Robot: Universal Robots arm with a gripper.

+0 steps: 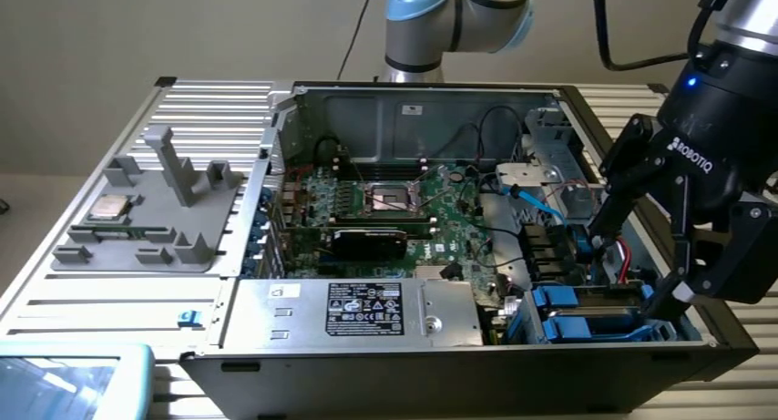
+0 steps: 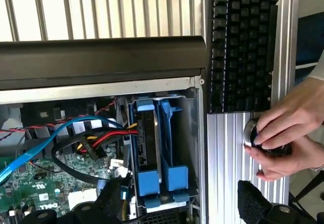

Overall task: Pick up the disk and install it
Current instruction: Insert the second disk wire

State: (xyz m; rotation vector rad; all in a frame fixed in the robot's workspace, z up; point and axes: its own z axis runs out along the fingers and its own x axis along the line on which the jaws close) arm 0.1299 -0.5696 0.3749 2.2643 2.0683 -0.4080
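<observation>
The disk (image 2: 146,143) stands on edge in the drive bay at the corner of the open computer case (image 1: 402,356). Bright blue rails frame it and its label is hidden. In the exterior view the blue rails of the disk (image 1: 569,312) show low in the bay on the exterior view's right. My gripper (image 1: 642,251) hangs open just above that bay. In the wrist view my gripper (image 2: 182,206) straddles the blue rails with its black fingertips (image 2: 253,201) apart and nothing held.
Red, black and blue cables (image 2: 76,138) run beside the bay. A person's hands (image 2: 286,133) work on a knob outside the case, by a black keyboard (image 2: 243,46). A grey fixture (image 1: 158,220) with a small chip (image 1: 112,208) lies on the exterior view's left. A stickered grey box (image 1: 364,311) sits in the case.
</observation>
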